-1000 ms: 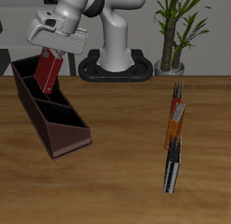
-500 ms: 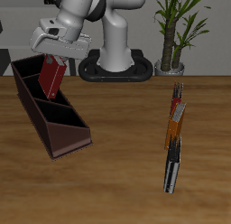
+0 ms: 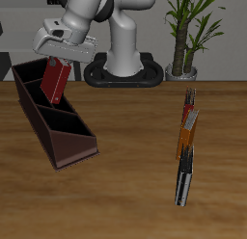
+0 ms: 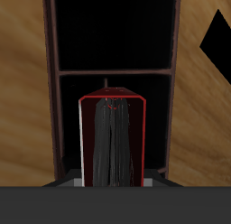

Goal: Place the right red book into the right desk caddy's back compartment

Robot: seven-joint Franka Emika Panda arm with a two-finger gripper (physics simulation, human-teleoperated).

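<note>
My gripper is pinching the right red book, which hangs upright over the middle of the right desk caddy, above the split left and right compartments and not yet over the back one, its lower edge about level with the rim. My main worry is the book's bottom corner catching on the compartment's tall wall or the divider if I descend slightly off-centre; that could twist it in the fingers or shove the caddy along the table. Releasing too high risks it tipping against a wall. In the wrist view the book sits framed by the compartment walls, and every section I can see looks empty. The row of thin books lies well apart, near the plant.
</note>
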